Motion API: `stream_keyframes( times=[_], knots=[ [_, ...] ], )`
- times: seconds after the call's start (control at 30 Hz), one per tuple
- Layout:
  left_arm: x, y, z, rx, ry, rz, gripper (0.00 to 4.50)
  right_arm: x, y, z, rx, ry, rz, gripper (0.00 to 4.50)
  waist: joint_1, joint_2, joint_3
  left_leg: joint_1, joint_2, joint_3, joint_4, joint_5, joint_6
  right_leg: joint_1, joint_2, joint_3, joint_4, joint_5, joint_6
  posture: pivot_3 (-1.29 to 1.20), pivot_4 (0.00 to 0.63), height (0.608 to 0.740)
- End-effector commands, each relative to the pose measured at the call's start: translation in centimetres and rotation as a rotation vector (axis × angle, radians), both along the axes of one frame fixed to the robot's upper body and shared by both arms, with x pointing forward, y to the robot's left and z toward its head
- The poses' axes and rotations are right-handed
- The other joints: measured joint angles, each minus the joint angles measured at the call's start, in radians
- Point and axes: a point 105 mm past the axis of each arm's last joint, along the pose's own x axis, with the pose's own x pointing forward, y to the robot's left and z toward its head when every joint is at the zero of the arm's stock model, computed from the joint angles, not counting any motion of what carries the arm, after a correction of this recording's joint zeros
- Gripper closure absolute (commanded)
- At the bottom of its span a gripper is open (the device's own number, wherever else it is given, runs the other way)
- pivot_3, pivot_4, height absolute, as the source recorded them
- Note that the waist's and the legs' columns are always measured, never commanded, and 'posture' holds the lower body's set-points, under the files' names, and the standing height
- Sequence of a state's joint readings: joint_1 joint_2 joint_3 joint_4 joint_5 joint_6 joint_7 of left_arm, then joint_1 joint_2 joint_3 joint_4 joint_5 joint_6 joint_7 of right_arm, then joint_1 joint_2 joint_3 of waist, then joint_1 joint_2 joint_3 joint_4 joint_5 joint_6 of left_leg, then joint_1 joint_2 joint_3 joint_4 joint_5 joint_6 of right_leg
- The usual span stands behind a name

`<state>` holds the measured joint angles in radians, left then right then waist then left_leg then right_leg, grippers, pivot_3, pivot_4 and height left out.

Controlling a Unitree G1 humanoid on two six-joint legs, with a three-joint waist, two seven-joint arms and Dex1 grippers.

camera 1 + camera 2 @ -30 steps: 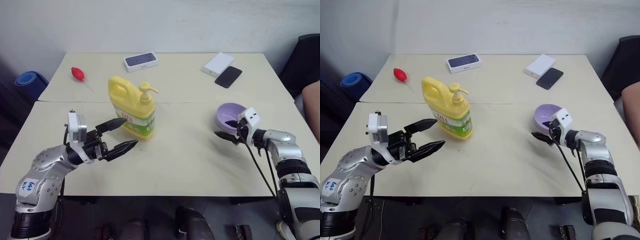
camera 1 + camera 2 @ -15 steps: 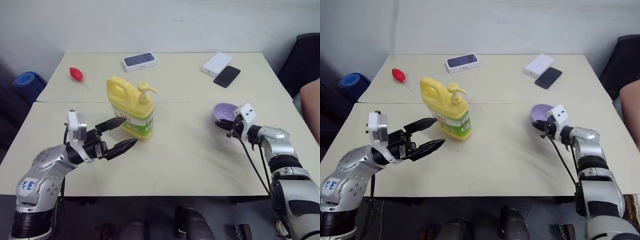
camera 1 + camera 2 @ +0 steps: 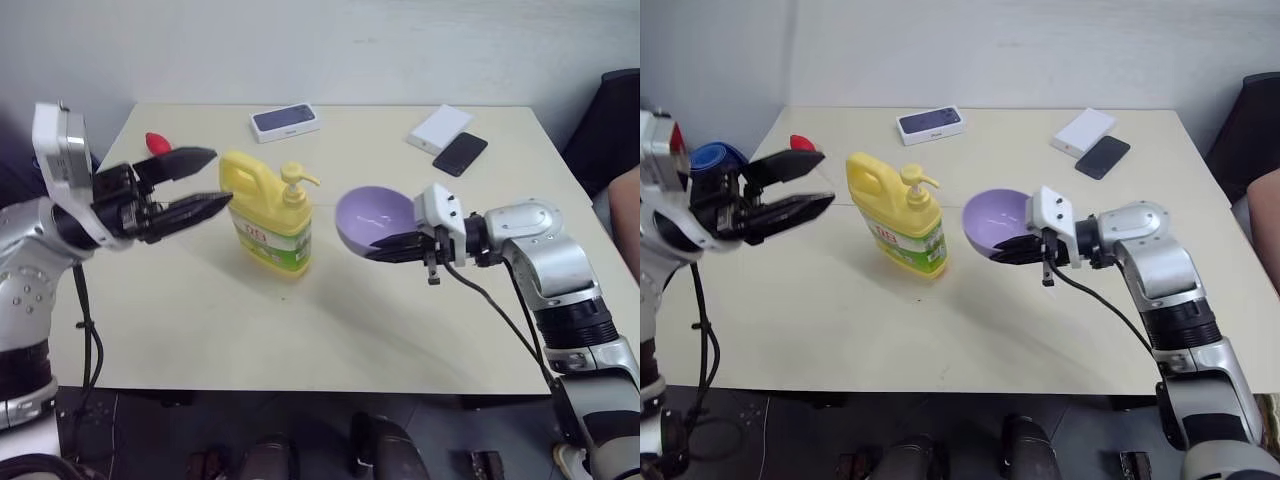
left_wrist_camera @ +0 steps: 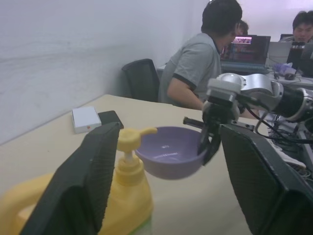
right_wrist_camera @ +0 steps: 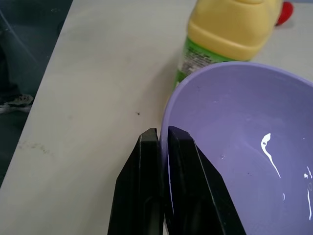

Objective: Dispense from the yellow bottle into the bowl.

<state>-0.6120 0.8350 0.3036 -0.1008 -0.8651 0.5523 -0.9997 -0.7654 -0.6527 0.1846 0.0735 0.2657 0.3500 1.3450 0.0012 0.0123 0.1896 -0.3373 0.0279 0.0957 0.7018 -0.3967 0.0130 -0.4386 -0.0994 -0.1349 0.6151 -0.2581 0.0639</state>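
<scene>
Bowl brought to the pump. My right hand (image 3: 1012,248), clamped on the rim of the bowl (image 3: 992,218), has lifted it off the right of the tabletop (image 3: 970,330) and carried it leftward; it now hangs tilted in the air just beside the yellow bottle (image 3: 902,222), its open side toward the pump spout (image 3: 308,181). The bottle stands upright at the same central spot. My left hand (image 3: 196,184) has risen further, to about pump height, left of the bottle, fingers apart and narrower than a second ago, touching nothing. I judge the catch position nearly set; pressing the pump remains.
</scene>
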Motion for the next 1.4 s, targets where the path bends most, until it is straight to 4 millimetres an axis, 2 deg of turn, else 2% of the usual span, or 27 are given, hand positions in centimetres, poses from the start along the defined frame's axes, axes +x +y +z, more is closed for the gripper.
stream_keyframes(
  times=[0.03,0.27,0.43,0.73,0.87,1.03,1.13,1.23,1.4],
  knots=[
    [2.0,-0.6,1.2,0.049,-0.077,0.011,2.36,-0.7,1.3,1.5,-0.002,-0.052,0.05,4.5,0.001,-0.001,0.001,0.0,0.0,0.0,0.0,0.0,0.0,0.0,0.002,-0.001,0.0,0.0,0.0,0.0,0.15,0.74],
    [5.4,-3.8,0.8,0.092,-0.087,-0.047,4.45,-1.0,2.4,2.3,0.0,-0.072,0.075,4.5,-0.004,-0.002,0.001,-0.001,-0.003,0.004,0.001,0.0,0.0,-0.004,0.004,-0.002,0.003,0.0,0.0,0.0,0.15,0.74],
    [7.4,-5.3,0.5,0.09,-0.075,-0.022,4.49,-1.5,2.8,2.7,0.004,-0.075,0.097,4.5,-0.005,-0.003,0.002,-0.002,-0.003,0.005,0.001,0.0,0.0,-0.005,0.004,-0.001,0.004,0.0,0.0,0.0,0.15,0.74],
    [7.6,-6.1,-1.9,0.182,-0.026,-0.073,4.49,-1.3,3.0,2.7,0.006,-0.081,0.082,4.5,-0.005,-0.003,0.002,-0.002,0.0,0.005,0.003,0.0,0.0,-0.005,0.003,-0.001,0.005,0.0,0.0,0.0,0.15,0.74],
    [8.4,-5.8,-3.3,0.229,0.043,-0.024,4.49,-1.2,3.2,2.9,0.005,-0.091,0.086,4.5,-0.004,-0.003,0.002,-0.002,0.0,0.005,0.004,0.0,0.0,-0.005,0.003,-0.001,0.006,0.0,0.0,0.0,0.15,0.74],
    [8.8,-5.7,-5.8,0.325,0.119,0.001,4.49,-1.2,3.3,3.3,0.003,-0.105,0.09,4.5,-0.002,-0.003,0.002,-0.002,0.0,0.004,0.007,0.0,0.0,-0.005,0.003,0.0,0.008,0.0,0.0,0.0,0.15,0.74],
    [8.7,-5.8,-6.7,0.351,0.14,-0.012,4.49,-1.2,3.3,3.3,0.002,-0.107,0.091,4.5,-0.004,-0.004,0.002,-0.003,0.001,0.004,0.007,0.0,0.0,-0.005,0.003,-0.001,0.008,0.0,0.0,0.0,0.15,0.74],
    [7.7,-6.3,-5.9,0.309,0.103,-0.085,4.49,-1.3,3.3,3.4,0.001,-0.109,0.089,4.5,-0.004,-0.004,0.002,-0.007,0.001,0.003,0.009,0.0,0.0,-0.008,0.003,-0.002,0.008,0.0,0.0,0.0,0.15,0.74],
    [7.1,-4.9,-3.6,0.281,0.05,-0.106,4.49,-1.3,3.1,3.3,0.0,-0.103,0.083,4.5,-0.005,-0.004,0.002,-0.015,0.001,0.001,0.015,0.0,0.0,-0.01,0.003,-0.005,0.008,0.0,0.0,0.0,0.15,0.74]
  ],
)
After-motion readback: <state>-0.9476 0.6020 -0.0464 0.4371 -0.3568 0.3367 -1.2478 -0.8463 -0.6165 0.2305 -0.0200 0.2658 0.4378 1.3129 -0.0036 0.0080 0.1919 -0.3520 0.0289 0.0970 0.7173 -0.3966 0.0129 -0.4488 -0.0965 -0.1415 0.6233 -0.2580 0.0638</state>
